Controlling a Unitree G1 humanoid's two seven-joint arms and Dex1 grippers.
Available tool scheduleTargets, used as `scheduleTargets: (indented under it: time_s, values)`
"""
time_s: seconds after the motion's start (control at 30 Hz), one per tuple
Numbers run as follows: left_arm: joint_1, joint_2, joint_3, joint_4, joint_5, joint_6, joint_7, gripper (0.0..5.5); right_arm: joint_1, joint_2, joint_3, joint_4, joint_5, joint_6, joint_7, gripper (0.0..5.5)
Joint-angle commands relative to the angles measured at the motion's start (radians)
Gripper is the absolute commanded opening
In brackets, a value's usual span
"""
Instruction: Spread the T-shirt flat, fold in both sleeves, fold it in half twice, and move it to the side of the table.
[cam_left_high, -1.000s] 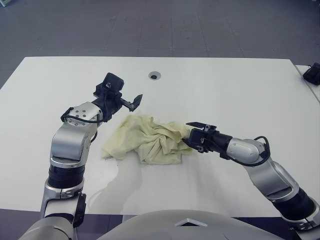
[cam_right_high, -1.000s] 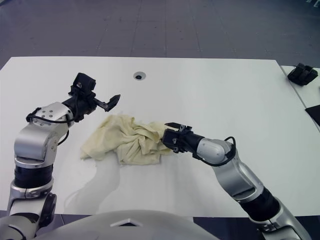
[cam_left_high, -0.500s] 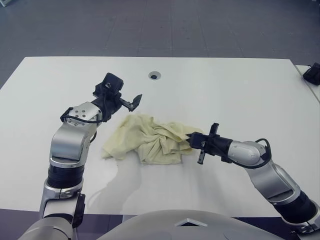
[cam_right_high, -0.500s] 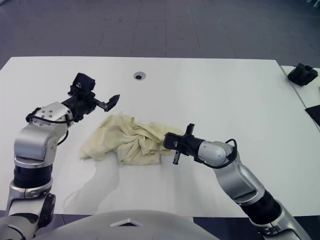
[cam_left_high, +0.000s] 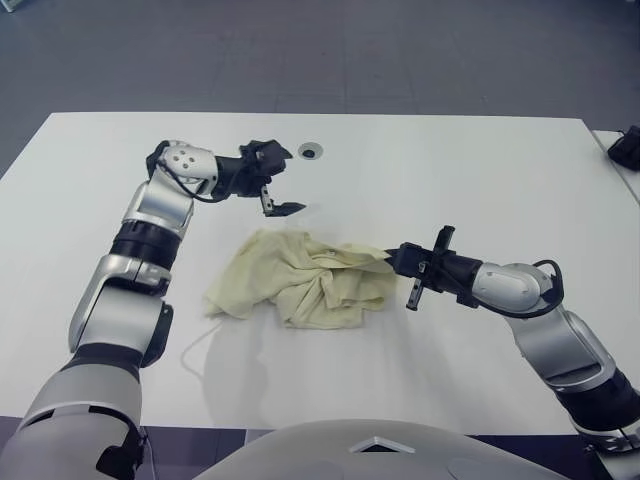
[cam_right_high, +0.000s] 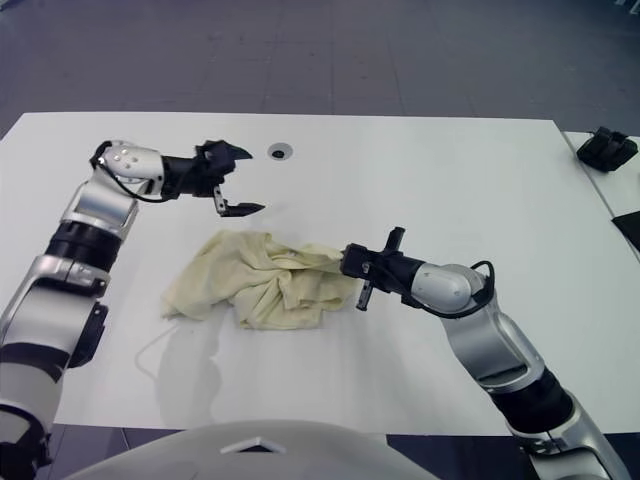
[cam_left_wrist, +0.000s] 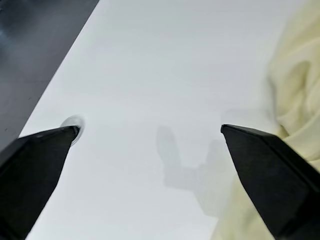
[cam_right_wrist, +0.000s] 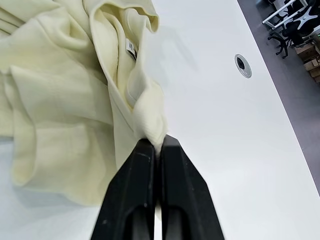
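Right wrist view: right gripper (cam_right_wrist: 156, 142) clamped on an edge of the crumpled T-shirt (cam_right_wrist: 65, 100), probably to pull it flat; left gripper (cam_left_high: 288, 180) gapes just beyond the T-shirt

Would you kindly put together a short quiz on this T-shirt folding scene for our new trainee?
1. True or false: the T-shirt lies spread flat on the table.
2. Fill in the gap: the left gripper, above bare table beyond the T-shirt, has its jaws ____.
3. The right gripper has its jaws: A. open above the T-shirt; B. shut on the T-shirt's edge; C. shut on nothing.
Key: 1 false, it is crumpled in a heap; 2 open; 3 B.
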Motion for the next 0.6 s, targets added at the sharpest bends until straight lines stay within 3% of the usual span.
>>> scheduleTargets:
  time_s: [0.03, 0.3, 0.47, 0.6]
  values:
    - [-0.106, -0.034, -0.05, 0.201, 0.098, -0.097, -0.03, 5.4, -0.016, 0.009, 0.014, 0.008, -0.015, -0.003, 0.003, 0.01]
    - [-0.183, -0.065, -0.071, 0.376, 0.169, -0.176, -0.167, 5.4, -0.017, 0.02, 0.025, 0.013, -0.03, 0.001, -0.003, 0.01]
    - [-0.156, -0.083, -0.098, 0.41, 0.233, -0.206, -0.148, 5.4, -0.013, 0.024, 0.027, 0.006, -0.035, 0.002, 0.0, 0.01]
    - [-0.123, -0.125, -0.095, 0.442, 0.25, -0.178, -0.127, 4.76, -0.014, 0.026, 0.024, 0.005, -0.035, 0.003, 0.0, 0.0]
